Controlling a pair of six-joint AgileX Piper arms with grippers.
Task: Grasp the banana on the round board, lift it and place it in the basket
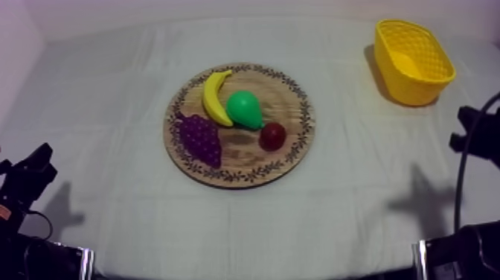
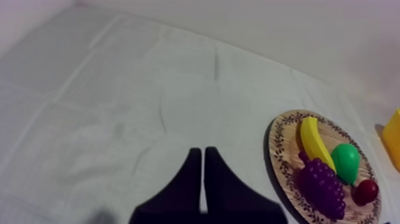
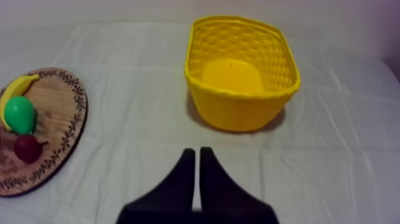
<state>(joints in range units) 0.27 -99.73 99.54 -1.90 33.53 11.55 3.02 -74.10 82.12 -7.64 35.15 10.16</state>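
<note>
The yellow banana (image 1: pixel 215 97) lies on the far left part of the round wooden board (image 1: pixel 292 104), touching the green pear (image 1: pixel 244 109). The yellow basket (image 1: pixel 413 61) stands empty at the far right of the table. My left gripper (image 1: pixel 36 165) rests low at the left, well short of the board; in the left wrist view its fingers (image 2: pixel 203 152) lie together as a wedge, shut on nothing, with the banana (image 2: pixel 315 142) off to the side. My right gripper (image 1: pixel 470 126) sits near the right edge; its fingers (image 3: pixel 197 152) are shut, pointing at the basket (image 3: pixel 241 71).
Purple grapes (image 1: pixel 199 139) and a small red fruit (image 1: pixel 272 135) share the board with the pear. The right wrist view shows the board (image 3: pixel 56 113) beside the basket, with bare cloth between them.
</note>
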